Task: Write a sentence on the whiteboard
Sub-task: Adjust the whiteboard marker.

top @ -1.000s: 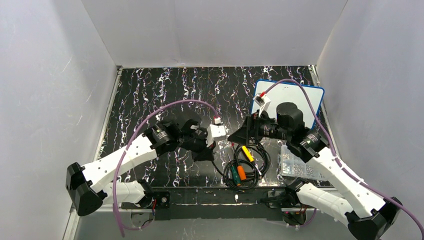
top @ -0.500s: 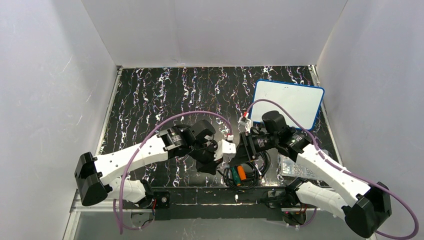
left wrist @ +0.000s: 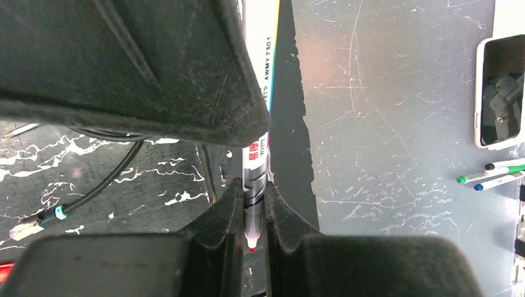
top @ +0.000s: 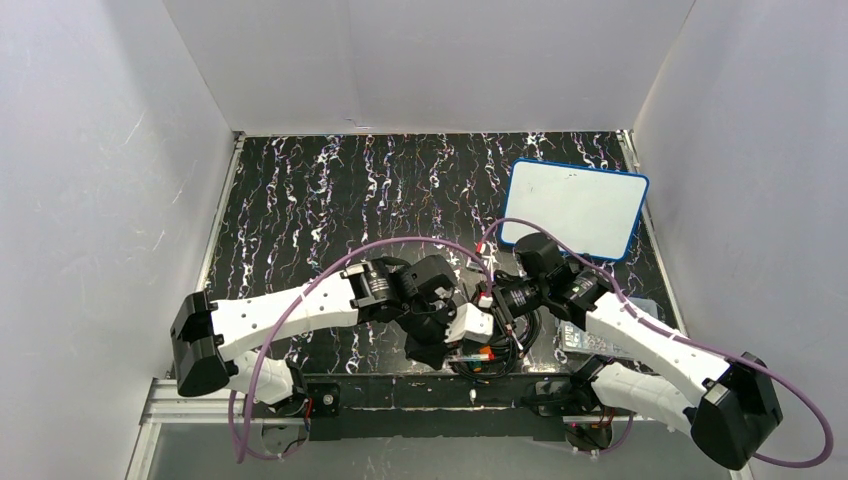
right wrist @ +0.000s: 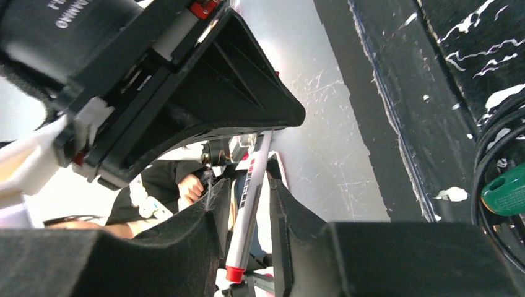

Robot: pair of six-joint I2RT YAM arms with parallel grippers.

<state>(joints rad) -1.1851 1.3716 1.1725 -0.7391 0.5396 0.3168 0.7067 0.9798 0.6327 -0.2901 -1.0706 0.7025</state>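
The whiteboard (top: 575,208), white with a blue rim, lies flat at the back right. No sentence shows on its face. My left gripper (left wrist: 252,216) is shut on a silver marker (left wrist: 257,167) whose red tip points back between the fingers. Both grippers meet over the table's front edge, left gripper (top: 455,348) against right gripper (top: 497,318). In the right wrist view the marker (right wrist: 247,198) runs between the fingers of my right gripper (right wrist: 247,216), which is open with narrow gaps on both sides. The marker's red end (right wrist: 234,272) sticks out below.
A coil of black cable (top: 505,335) with green and orange tool handles lies under the grippers; the green handle (right wrist: 504,195) shows at right. A clear screw box (top: 600,340) sits by the right forearm. White walls close in three sides.
My right arm has swung down to the front edge, its jaws narrowing round the marker. The left arm has carried the marker right to meet it.
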